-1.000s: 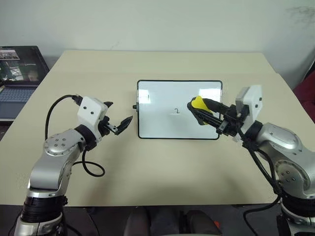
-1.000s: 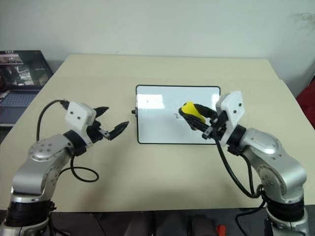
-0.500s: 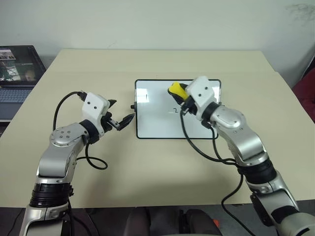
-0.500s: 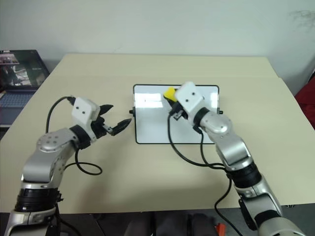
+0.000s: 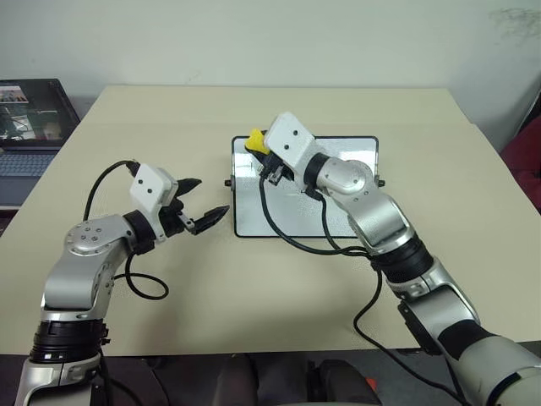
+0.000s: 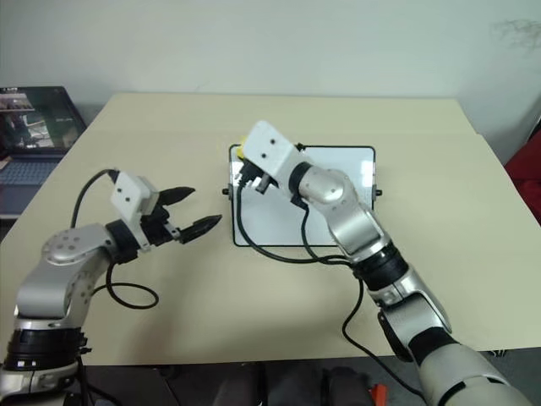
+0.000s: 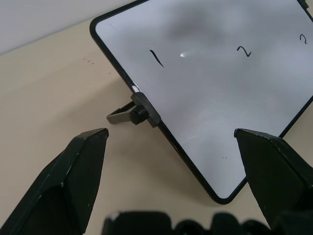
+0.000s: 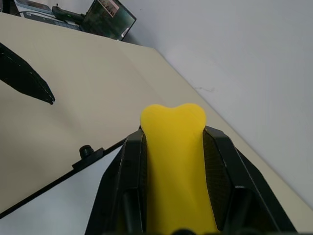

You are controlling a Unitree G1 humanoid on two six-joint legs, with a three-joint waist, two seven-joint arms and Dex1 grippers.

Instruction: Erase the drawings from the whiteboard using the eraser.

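One whiteboard [image 5: 338, 207], three drawings [image 7: 156, 58], one eraser [image 8: 176, 161], one laptop [image 5: 30, 118].

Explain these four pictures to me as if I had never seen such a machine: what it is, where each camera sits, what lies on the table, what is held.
This is a two-armed humanoid robot. Two pictures come from cameras in its head, looking down over both arms; the other two come from cameras on each wrist, looking along that arm's pincer. On the beige table lies a small whiteboard bearing a few dark drawings. The right pincer is shut on a yellow eraser, held over the board's far left corner. The left pincer is open, near the board's left edge. A laptop stands at the far left.
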